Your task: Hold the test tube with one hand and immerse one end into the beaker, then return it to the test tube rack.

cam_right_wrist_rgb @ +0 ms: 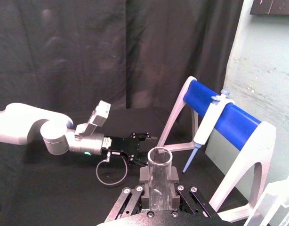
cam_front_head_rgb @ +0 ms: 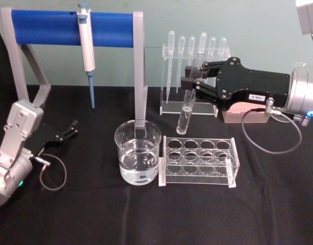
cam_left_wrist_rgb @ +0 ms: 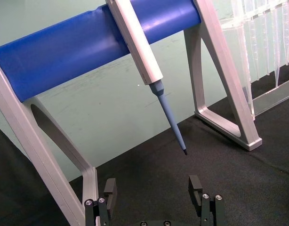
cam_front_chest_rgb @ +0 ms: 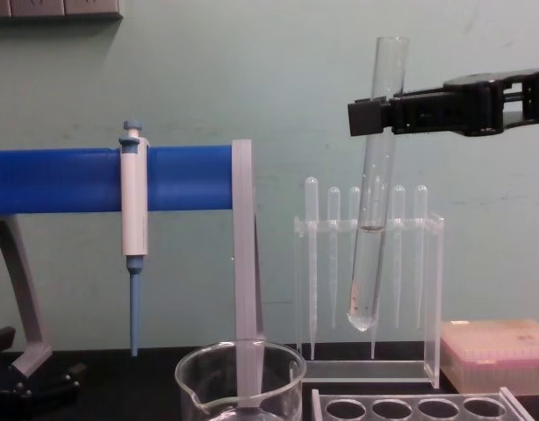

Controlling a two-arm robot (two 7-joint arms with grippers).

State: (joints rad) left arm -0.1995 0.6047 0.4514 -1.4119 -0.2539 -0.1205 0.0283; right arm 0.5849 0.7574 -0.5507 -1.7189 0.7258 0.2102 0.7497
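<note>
Right gripper (cam_front_head_rgb: 190, 79) pinching the test tube (cam_front_head_rgb: 188, 99) in mid-air.
I see the smooth, clear glass tube held near its rimmed mouth by the black jaws. Its long axis is almost vertical, with the mouth up and leaning slightly to my right and the rounded bottom down. It hangs just behind the clear round-holed rack (cam_front_head_rgb: 198, 161), right of the wide glass beaker (cam_front_head_rgb: 137, 152) of clear liquid. The left gripper (cam_front_head_rgb: 70, 128) sits low over the black cloth (cam_front_head_rgb: 85, 214), fingers apart and empty.

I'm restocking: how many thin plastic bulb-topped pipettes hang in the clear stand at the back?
6 pipettes side by side in the clear acrylic stand. The glass test tube in the black right gripper crosses the middle ones, so one more may be hidden.
</note>
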